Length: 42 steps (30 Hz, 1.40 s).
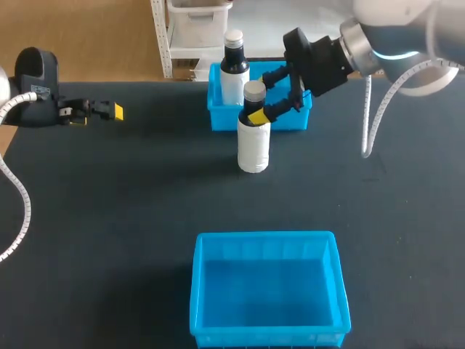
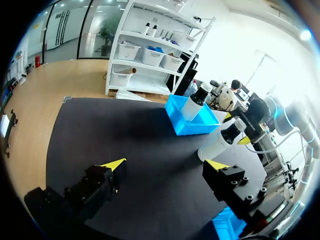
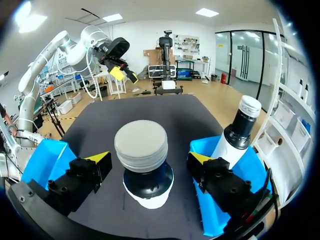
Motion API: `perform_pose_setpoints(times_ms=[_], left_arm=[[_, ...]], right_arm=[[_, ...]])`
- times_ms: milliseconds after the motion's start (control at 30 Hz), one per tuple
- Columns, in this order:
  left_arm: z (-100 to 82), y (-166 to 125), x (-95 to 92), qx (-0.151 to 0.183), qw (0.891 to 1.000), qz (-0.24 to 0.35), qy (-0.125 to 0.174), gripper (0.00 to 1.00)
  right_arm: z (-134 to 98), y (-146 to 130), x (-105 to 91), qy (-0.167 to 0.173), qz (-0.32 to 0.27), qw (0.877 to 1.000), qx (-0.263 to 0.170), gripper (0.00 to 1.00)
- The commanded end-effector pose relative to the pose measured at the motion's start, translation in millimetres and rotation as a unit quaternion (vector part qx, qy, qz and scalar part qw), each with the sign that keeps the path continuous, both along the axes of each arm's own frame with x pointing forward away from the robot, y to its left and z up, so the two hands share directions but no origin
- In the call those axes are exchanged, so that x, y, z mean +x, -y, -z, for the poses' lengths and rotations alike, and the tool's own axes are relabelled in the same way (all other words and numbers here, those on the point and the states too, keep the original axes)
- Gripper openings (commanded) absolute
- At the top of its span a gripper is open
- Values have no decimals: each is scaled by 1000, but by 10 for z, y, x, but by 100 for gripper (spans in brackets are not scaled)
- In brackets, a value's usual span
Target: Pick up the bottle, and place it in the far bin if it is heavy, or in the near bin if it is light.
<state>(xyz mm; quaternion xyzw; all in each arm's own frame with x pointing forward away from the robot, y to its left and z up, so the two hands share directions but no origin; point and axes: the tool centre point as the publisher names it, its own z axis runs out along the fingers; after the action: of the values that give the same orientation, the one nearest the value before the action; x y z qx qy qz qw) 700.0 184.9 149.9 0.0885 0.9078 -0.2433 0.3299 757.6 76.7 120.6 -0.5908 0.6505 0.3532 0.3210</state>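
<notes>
My right pincer (image 1: pixel 259 99), tips apart, straddles the black neck of the white bottle (image 1: pixel 253 147) — upright on the bench (image 1: pixel 109 218), just in front of the far bin (image 1: pixel 218 120) — so closing off-centre could, imo, tip it vs. the bin wall or lose it mid-lift.

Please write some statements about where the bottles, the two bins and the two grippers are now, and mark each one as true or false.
1. One bottle stands inside the far bin. True.
2. The near bin holds a bottle. False: no bottle is in it.
3. The right gripper has its fingers on either side of the table bottle. True.
4. The left gripper holds a bottle. False: it is open and holds nothing.
5. The table bottle lies on its side. False: it stands upright.
</notes>
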Motion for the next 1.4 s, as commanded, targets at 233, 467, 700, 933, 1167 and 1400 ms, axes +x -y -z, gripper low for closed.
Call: perform_pose_setpoints(times_ms=[233, 467, 700, 933, 1167, 1400], left_arm=[[0, 0, 0, 0, 1000, 0, 0, 100], [0, 0, 0, 0, 1000, 0, 0, 100], [0, 0, 0, 0, 1000, 0, 0, 100], [0, 0, 0, 0, 1000, 0, 0, 100], [0, 0, 0, 0, 1000, 0, 0, 100], [0, 0, 0, 0, 1000, 0, 0, 100]], right_arm=[[7, -66, 25, -1, -3, 1000, -5, 100], [15, -78, 17, -3, -4, 1000, -6, 68], [8, -75, 2, -2, -4, 1000, -7, 41], [-55, -48, -44, 2, -1, 1000, -8, 0], [-361, 83, -113, 21, 4, 1000, -12, 0], [-709, 308, -206, 43, 16, 999, -16, 0]])
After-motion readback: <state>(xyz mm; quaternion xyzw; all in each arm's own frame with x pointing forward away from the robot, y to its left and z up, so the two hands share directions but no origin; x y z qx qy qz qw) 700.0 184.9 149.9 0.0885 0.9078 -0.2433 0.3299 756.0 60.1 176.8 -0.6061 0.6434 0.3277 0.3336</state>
